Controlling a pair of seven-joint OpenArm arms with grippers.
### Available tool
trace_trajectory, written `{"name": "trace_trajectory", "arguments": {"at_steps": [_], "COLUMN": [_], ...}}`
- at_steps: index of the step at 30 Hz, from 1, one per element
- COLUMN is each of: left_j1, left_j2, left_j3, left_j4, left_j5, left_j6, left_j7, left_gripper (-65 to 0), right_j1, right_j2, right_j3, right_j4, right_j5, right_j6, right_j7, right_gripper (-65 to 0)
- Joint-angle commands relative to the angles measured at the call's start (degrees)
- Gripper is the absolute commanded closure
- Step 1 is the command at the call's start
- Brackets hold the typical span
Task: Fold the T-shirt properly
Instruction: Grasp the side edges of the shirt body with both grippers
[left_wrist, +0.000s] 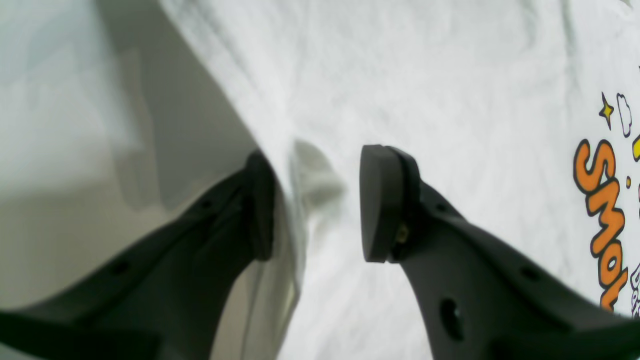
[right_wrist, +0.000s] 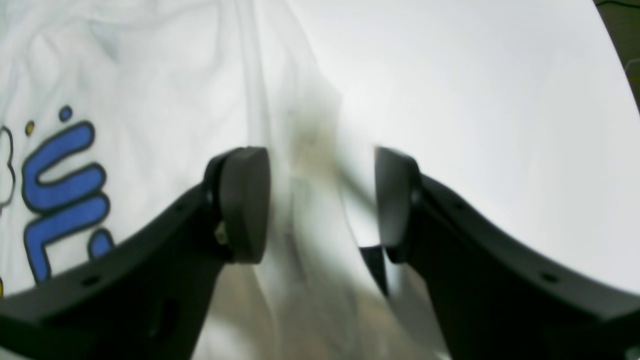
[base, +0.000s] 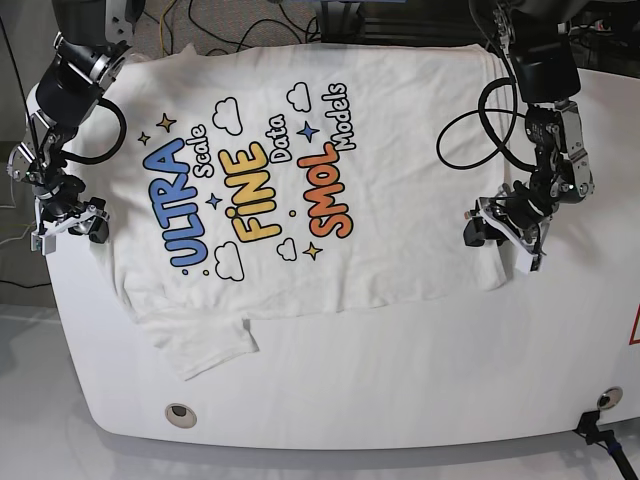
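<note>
I am holding my left pincer (base: 500, 232) open astride one side edge of the T-shirt (base: 400, 190), and my right pincer (base: 70, 222) open astride the opposite side edge. The T-shirt is lying print-up, reaching the far edge of the white surface (base: 400, 370).

One T-shirt (base: 400, 180), two pincers: left pincer (base: 497, 237), right pincer (base: 70, 228).
</note>
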Motion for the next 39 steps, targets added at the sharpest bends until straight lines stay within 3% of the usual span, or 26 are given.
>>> {"name": "trace_trajectory", "arguments": {"at_steps": [1, 14, 16, 18, 20, 22, 23, 39], "left_j1": [0.2, 0.2, 0.2, 0.1, 0.0, 0.0, 0.0, -6.6], "left_j2": [-0.4, -0.3, -0.3, -0.3, -0.2, -0.2, -0.2, -2.1], "left_j3": [0.0, 0.0, 0.0, 0.0, 0.0, 0.0, 0.0, 0.0], "left_j4": [0.4, 0.4, 0.4, 0.4, 0.4, 0.3, 0.3, -2.6], "left_j5": [1.2, 1.2, 1.2, 1.2, 1.2, 1.2, 1.2, 1.5], "left_j6": [0.7, 0.7, 0.7, 0.7, 0.8, 0.8, 0.8, 0.8], "left_j7": [1.7, 1.7, 1.5, 1.5, 1.5, 1.5, 1.5, 1.4], "left_gripper": [-22.8, -22.7, -19.7, -10.2, 0.0, 0.0, 0.0, 0.0], "right_j1": [0.9, 1.0, 1.0, 1.0, 1.0, 1.0, 1.0, 3.5], "right_j2": [-0.3, -2.5, -2.8, -3.0, -3.2, -3.3, -3.3, -3.7], "right_j3": [-0.1, -1.2, -3.2, -3.9, -3.9, -4.0, -4.0, -4.0], "right_j4": [0.6, 0.6, 0.6, 0.6, 0.6, 0.6, 0.6, 0.6], "right_j5": [0.2, 0.1, 0.2, 0.2, 0.2, 0.2, 0.2, 0.0], "right_j6": [0.5, 0.5, 0.5, 0.5, 0.5, 0.5, 0.5, 0.5], "right_j7": [-1.1, -3.0, -3.0, -2.7, -2.7, -2.7, -2.7, -2.6], "right_gripper": [-32.7, -32.4, -30.9, -24.3, -13.1, -1.1, 0.0, 0.0]}}
